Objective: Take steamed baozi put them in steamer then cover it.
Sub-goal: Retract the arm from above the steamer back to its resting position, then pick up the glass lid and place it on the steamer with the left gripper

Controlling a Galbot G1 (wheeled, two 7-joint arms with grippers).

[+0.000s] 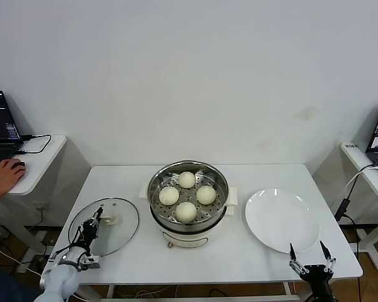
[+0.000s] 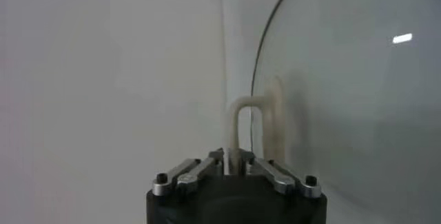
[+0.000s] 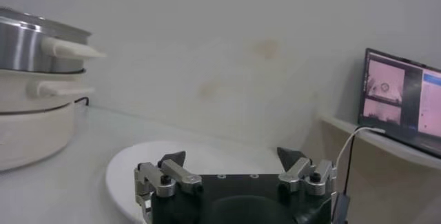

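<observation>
Sitting in the round shiny stainless-steel steamer (image 1: 188,189) at the white table's (image 1: 239,251) centre are four smooth off-white baozi (image 1: 186,211). The left gripper (image 1: 94,225) is clenching the cream-white handle (image 2: 241,125) of the clear glass cover (image 1: 105,226), which is lying on the table left of the steamer. The right gripper (image 1: 311,255) is hovering released at the table's front edge, beside the flat white plate (image 1: 281,219).

Cover (image 2: 358,94) cut off by frame edge in left wrist view; right gripper (image 1: 311,256) body cropped below table's front-right corner.
</observation>
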